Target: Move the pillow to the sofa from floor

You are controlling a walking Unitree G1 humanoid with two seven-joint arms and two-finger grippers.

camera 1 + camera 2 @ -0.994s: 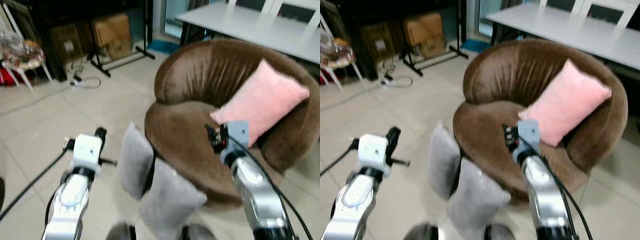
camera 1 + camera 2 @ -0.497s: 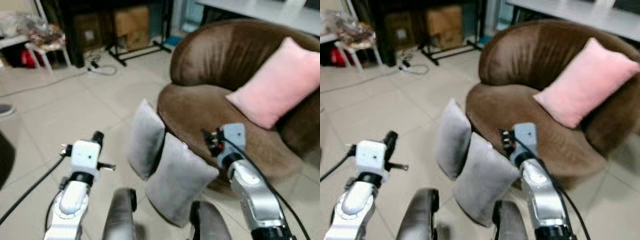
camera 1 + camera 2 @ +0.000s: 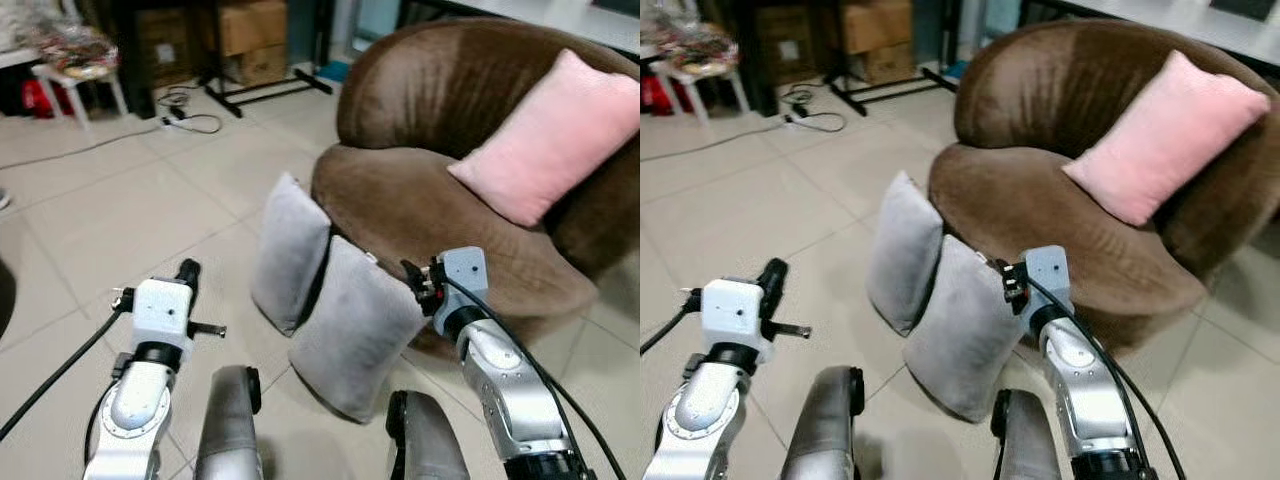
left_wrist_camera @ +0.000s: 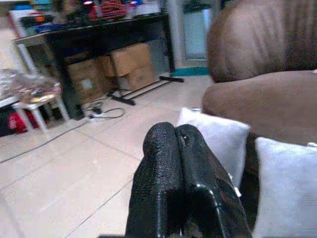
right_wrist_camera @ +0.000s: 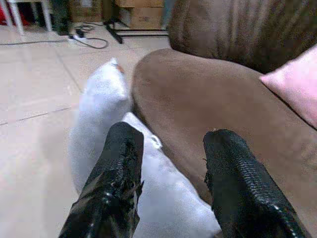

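Note:
Two grey pillows stand on the tiled floor, leaning against the front of a round brown sofa (image 3: 420,200). The nearer grey pillow (image 3: 355,340) overlaps the farther grey pillow (image 3: 290,255). A pink pillow (image 3: 550,135) rests on the sofa seat against its back. My right gripper (image 3: 412,280) hovers just right of the nearer pillow's top edge; in the right wrist view the right gripper (image 5: 173,136) is open, with that pillow (image 5: 163,198) between and below its fingers. My left gripper (image 3: 187,272) is over bare floor left of the pillows; the left gripper (image 4: 177,134) is shut on nothing.
My own grey knees (image 3: 228,430) show at the bottom edge. Cardboard boxes (image 3: 250,25), a black stand's feet (image 3: 265,90), a cable (image 3: 185,120) and a white stool (image 3: 75,75) lie at the back left. Open tiled floor (image 3: 120,210) spreads to the left.
The camera has tilted down and come closer, so the pillows and sofa sit larger and my knees appear. Both arms hold about the same pose.

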